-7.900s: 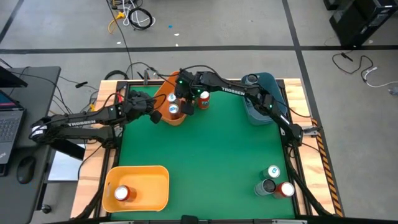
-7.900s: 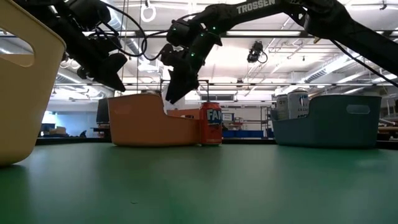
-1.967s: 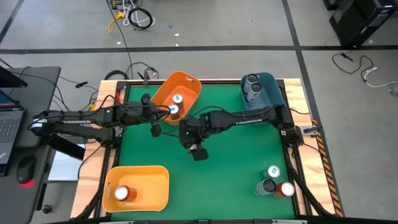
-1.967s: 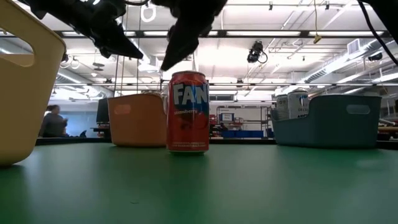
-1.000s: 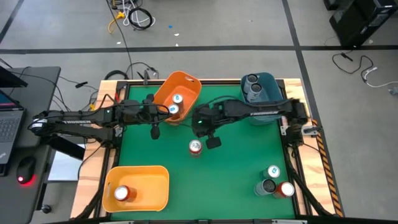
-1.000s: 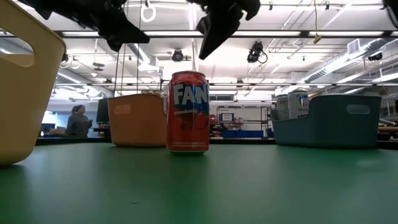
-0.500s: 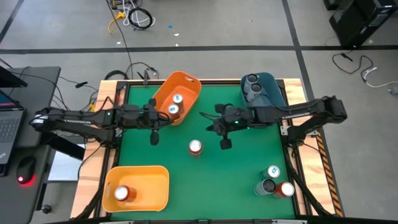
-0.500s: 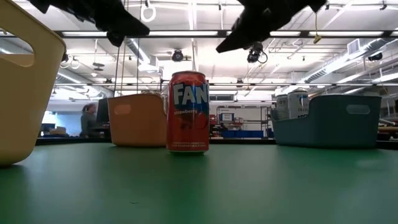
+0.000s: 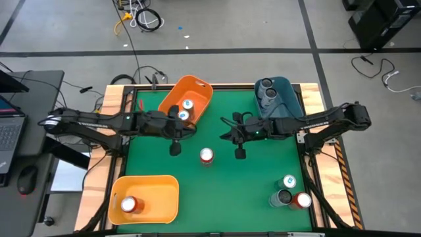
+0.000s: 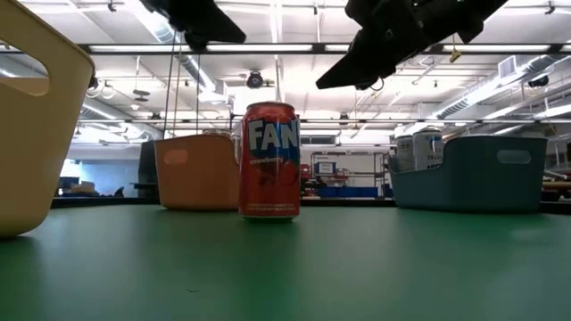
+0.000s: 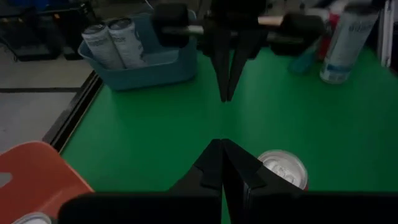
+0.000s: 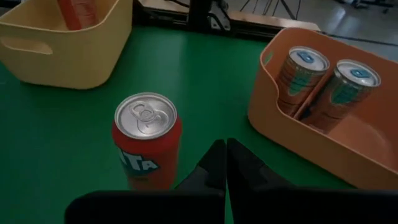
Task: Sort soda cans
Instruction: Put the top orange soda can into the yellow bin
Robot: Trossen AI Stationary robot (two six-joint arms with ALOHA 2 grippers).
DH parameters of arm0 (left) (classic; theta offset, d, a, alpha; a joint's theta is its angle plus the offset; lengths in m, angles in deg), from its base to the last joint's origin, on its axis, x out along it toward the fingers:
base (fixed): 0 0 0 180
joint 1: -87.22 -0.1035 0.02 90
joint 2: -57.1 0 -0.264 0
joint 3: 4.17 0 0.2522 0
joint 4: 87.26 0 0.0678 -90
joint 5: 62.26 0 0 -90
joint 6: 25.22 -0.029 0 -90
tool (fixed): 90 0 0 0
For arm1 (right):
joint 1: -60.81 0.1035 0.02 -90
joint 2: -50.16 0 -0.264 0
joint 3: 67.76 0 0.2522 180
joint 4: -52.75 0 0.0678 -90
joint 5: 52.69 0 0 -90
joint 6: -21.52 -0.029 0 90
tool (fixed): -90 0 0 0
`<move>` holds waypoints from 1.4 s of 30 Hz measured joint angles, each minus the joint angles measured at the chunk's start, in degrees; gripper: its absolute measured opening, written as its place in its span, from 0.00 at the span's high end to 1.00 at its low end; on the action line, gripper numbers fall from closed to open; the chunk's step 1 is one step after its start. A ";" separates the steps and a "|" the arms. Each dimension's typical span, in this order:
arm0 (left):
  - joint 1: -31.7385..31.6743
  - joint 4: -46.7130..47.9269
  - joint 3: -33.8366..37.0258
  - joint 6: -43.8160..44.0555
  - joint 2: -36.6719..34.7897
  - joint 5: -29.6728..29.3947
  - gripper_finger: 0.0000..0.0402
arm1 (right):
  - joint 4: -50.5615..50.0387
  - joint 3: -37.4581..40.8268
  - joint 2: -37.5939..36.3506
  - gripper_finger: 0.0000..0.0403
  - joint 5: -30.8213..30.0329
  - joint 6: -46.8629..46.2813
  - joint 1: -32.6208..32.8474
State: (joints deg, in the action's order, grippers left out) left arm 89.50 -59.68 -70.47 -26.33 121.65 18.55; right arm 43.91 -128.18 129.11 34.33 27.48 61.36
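A soda can (image 9: 206, 155) stands mid-table between two bins (image 9: 186, 103) (image 9: 146, 196); three more cans (image 9: 290, 192), apparently touching, cluster at the near-right corner.

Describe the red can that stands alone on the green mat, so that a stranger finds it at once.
Look at the middle of the green table, between the orange bin and the yellow bin. The red can stands upright there, alone, outside any bin and away from the three-can cluster.

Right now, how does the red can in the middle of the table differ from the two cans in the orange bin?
The red can stands alone on the green table, while the two cans sit side by side inside the orange bin. The red can is red all over; the binned pair show light blue on their tops and paler sides. All three stand upright with silvery tops, and no pincer holds any of them.
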 joint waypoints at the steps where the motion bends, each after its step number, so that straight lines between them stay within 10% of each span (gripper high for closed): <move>1: -0.02 0.07 -0.55 -0.04 1.12 0.08 0.98 | 0.18 0.00 0.17 1.00 0.00 -0.01 0.00; 12: 0.75 1.65 -8.46 1.41 13.46 2.02 0.87 | -1.62 0.00 1.55 1.00 0.00 0.19 0.11; 32: 0.70 7.23 -16.41 10.73 21.22 2.50 0.29 | -2.49 -0.02 1.53 1.00 0.03 0.26 0.16; 42: 1.70 9.01 -16.34 13.19 22.52 10.52 0.24 | -3.01 0.04 1.53 1.00 0.09 -1.51 1.97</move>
State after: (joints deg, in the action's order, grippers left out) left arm 91.21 -50.67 -86.82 -13.14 144.17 29.07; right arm 40.90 -128.13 130.64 34.42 25.97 63.33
